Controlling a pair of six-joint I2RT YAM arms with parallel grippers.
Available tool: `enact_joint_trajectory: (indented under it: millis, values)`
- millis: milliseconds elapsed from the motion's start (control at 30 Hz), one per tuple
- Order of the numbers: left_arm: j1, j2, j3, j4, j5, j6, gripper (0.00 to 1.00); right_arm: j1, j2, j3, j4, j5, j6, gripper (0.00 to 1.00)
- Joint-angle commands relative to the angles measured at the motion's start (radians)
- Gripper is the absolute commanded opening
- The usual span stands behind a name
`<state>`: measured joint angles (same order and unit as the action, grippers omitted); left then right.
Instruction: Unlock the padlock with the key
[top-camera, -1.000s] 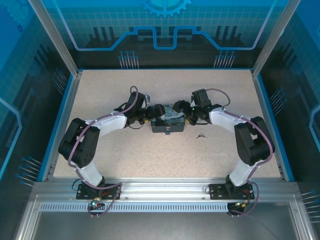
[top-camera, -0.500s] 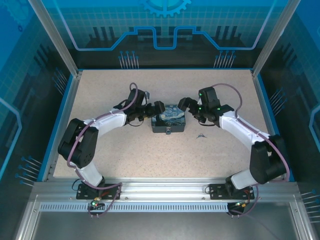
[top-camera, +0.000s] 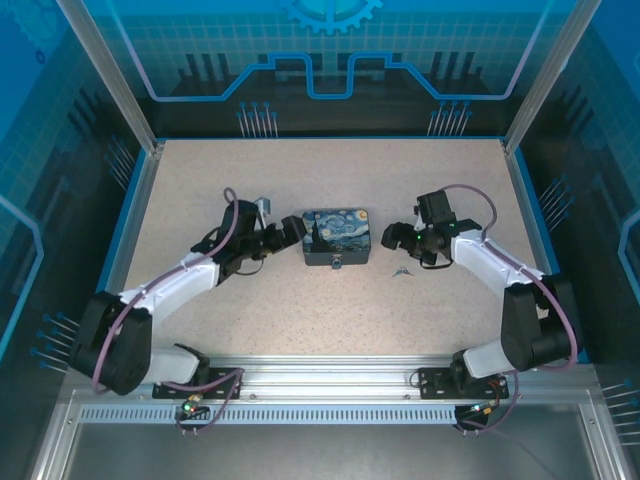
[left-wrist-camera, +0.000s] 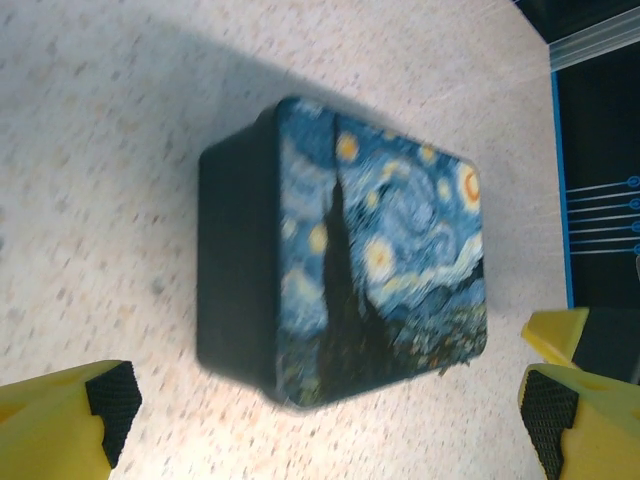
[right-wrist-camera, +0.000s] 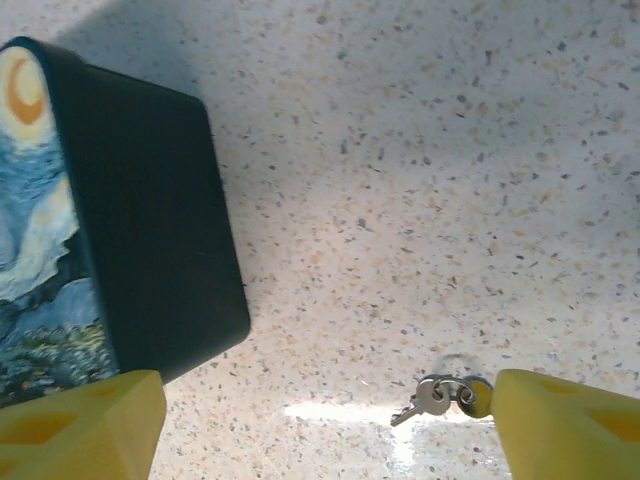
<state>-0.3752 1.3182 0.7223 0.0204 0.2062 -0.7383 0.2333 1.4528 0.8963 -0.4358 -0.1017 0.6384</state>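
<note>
Pincer fingers spread wide, the right pincer (right-wrist-camera: 325, 425) hovers low over the speckled worktop (right-wrist-camera: 450, 150) and holds nothing. The key (right-wrist-camera: 432, 395) lies flat on its ring just beside one yellow finger rather than centred between the two. Seen from above, the key sits near the right corner of the box (top-camera: 337, 235), apart from it, while the padlock (top-camera: 337, 263) shows as a small fitting on the box's near face. The left pincer (left-wrist-camera: 325, 425), equally wide and empty, faces the box with its fingers clear of it. Picking up the key looks like the step in hand, and the risk lies there. A thin key lying flat on a hard surface, off-centre in the gap, could be shoved sideways or skate out as the fingers close. Further on, an unbraced box could slide when the key is pressed into the padlock.
</note>
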Motion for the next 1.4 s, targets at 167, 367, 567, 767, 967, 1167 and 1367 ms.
enact_joint_trajectory:
  millis: [167, 367, 567, 767, 967, 1167, 1367]
  values:
    - [-0.037, -0.114, -0.086, 0.014, 0.026, -0.070, 0.99, -0.020, 0.123, 0.019, 0.010, -0.076, -0.084, 0.77]
    - [-0.060, -0.091, -0.061, 0.022, 0.048, -0.086, 0.99, -0.010, 0.162, -0.008, 0.041, -0.089, -0.074, 0.77]
    - [-0.085, -0.057, -0.041, 0.049, 0.058, -0.102, 0.99, -0.007, 0.122, -0.095, 0.073, -0.116, -0.065, 0.77]
    - [-0.097, -0.015, -0.038, 0.085, 0.085, -0.119, 0.99, -0.006, 0.065, -0.170, 0.099, -0.160, -0.045, 0.77]
    - [-0.102, 0.017, -0.024, 0.070, 0.107, -0.132, 0.99, 0.004, -0.010, -0.242, 0.111, -0.180, -0.002, 0.77]
    - [-0.106, 0.016, -0.006, 0.028, 0.099, -0.122, 0.99, 0.021, -0.104, -0.250, 0.050, -0.108, 0.004, 0.77]
    - [-0.114, 0.002, 0.013, -0.007, 0.077, -0.116, 0.99, 0.057, -0.085, -0.141, -0.086, 0.033, -0.066, 0.73]
